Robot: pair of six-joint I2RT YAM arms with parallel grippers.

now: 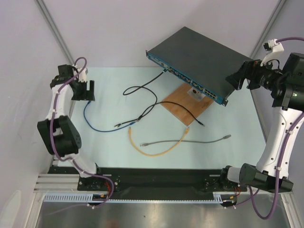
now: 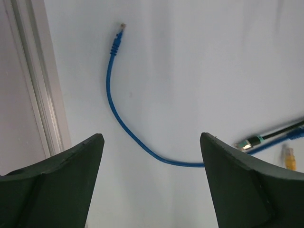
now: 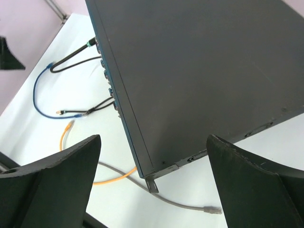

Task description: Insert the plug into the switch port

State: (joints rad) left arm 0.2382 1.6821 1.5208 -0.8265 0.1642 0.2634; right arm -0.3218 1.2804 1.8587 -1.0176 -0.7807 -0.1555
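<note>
Pale table w/ switch; left claw & right claw gape wide, empty.

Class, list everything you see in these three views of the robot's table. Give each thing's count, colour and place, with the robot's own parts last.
switch: one, dark grey with a teal-blue front, far right of the table
board: one, brown wood, partly under the switch's front edge
black cables: two, it seems; one runs to the switch's front, one crosses the board
blue cable: one, left side, below the left gripper
yellow cable: one, curved, near centre
grey cable: one, beside the yellow one, running right
table: one, pale surface
left gripper: open, empty
right gripper: open, empty, above the switch
</note>
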